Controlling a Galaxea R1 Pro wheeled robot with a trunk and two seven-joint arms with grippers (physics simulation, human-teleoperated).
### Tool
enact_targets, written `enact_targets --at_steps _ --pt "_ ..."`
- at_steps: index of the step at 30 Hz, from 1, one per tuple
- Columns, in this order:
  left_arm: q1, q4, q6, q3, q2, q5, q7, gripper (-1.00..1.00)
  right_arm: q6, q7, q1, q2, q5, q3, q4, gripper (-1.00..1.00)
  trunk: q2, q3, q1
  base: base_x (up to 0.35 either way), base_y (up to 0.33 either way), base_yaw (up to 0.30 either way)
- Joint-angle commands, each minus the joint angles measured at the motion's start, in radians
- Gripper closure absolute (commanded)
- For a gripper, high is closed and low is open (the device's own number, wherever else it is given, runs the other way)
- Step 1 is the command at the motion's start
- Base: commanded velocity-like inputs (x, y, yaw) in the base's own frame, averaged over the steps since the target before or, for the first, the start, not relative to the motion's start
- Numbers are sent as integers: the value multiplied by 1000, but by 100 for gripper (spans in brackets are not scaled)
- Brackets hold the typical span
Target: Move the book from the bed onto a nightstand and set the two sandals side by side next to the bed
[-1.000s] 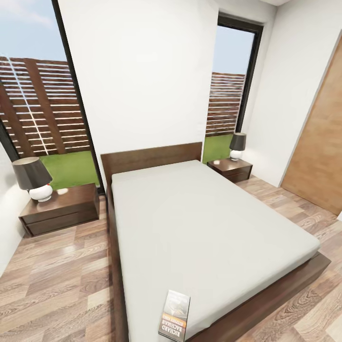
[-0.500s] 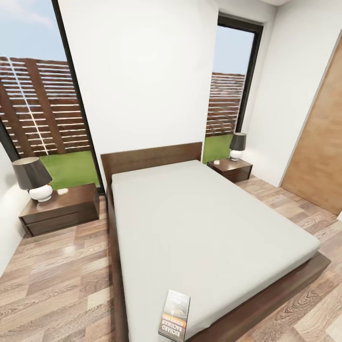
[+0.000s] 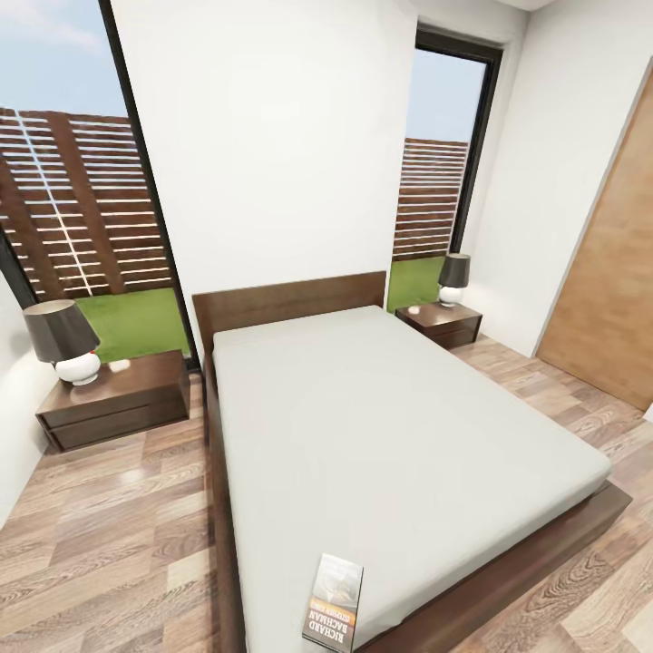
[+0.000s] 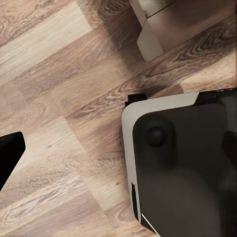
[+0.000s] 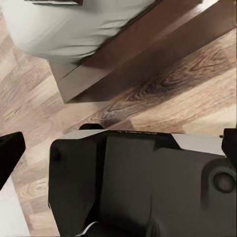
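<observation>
The thin book (image 3: 333,602) lies flat on the bed (image 3: 390,426), at its foot end, on the smooth grey mattress. I cannot tell whether either hand is wide or narrow. The wooden nightstands (image 3: 116,399) flank the headboard.

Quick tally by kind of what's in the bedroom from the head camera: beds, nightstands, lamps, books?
Beds: 1, the bed
Nightstands: 2, left nightstand, right nightstand
Lamps: 2, left lamp, right lamp
Books: 1, the book
Total: 6
</observation>
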Motion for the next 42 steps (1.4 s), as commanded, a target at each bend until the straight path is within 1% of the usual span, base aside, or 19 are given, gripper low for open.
enact_targets --at_steps 1,3,5,6,8,11,15,19,20,21,22,23,28,34,36,38,42 --pt "-1 -1 -3 -8 -1 10 -4 -100 6 34 -8 -1 6 -9 -1 -100 -2 -2 1 0 0 0" --pt "-2 -2 -3 -8 -2 10 -3 -100 8 90 -21 -3 4 -12 -1 -100 -2 -2 1 0 0 0" --pt "-2 -4 -3 -8 -3 10 -3 -100 10 149 -33 -7 -7 -20 -1 -100 -2 -2 1 0 0 0" --pt "-2 -4 -3 -8 -3 10 -3 -100 10 149 -33 -7 -7 -20 -1 -100 -2 -2 1 0 0 0" --pt "-2 -4 -4 -8 -4 10 -3 -100 12 209 -42 -12 -29 -32 -1 -100 -2 -2 1 0 0 0" --pt "-3 -5 -4 -8 -4 10 -2 -100 15 293 -52 -20 -73 -42 -1 -100 -2 -2 1 0 0 0" --pt "-3 -5 -4 -9 -4 10 -3 -100 17 375 -66 -28 -116 -49 0 -100 -2 -2 1 0 0 0" --pt "-2 -6 -4 -9 -3 10 -4 -100 18 447 -77 -32 -134 -52 0 -100 -2 -2 1 0 0 0" --pt "-2 -6 -4 -9 -3 10 -4 -100 18 447 -77 -32 -134 -52 0 -100 -2 -2 1 0 0 0" --pt "-2 -6 -4 -9 -3 10 -4 -100 18 464 -81 -33 -136 -52 0 -100 -2 -2 1 0 0 0" --pt "-2 -6 -4 -8 -3 10 -5 -100 19 495 -87 -33 -140 -53 0 -100 -2 -2 1 0 0 0" --pt "-2 -6 -4 -8 -3 10 -6 -100 21 509 -91 -33 -142 -53 1 -100 -2 -2 1 0 0 0" --pt "-2 -6 -4 -5 -1 12 -9 -100 63 548 -104 -32 -145 -54 2 -100 -2 -2 1 0 0 0" --pt "-5 -7 -4 -1 5 16 -5 -100 110 560 -109 -32 -146 -54 2 -100 -2 -2 1 0 0 0" --pt "-7 -8 -3 1 12 18 -2 -100 119 562 -109 -32 -146 -54 2 -100 -2 -2 1 0 0 0" --pt "-14 -8 -2 3 29 19 0 -100 125 563 -110 -33 -146 -54 3 -100 -2 -2 1 0 0 0" --pt "-51 -9 1 6 86 23 7 -100 131 562 -111 -33 -145 -54 3 -100 -2 -2 1 0 0 0"
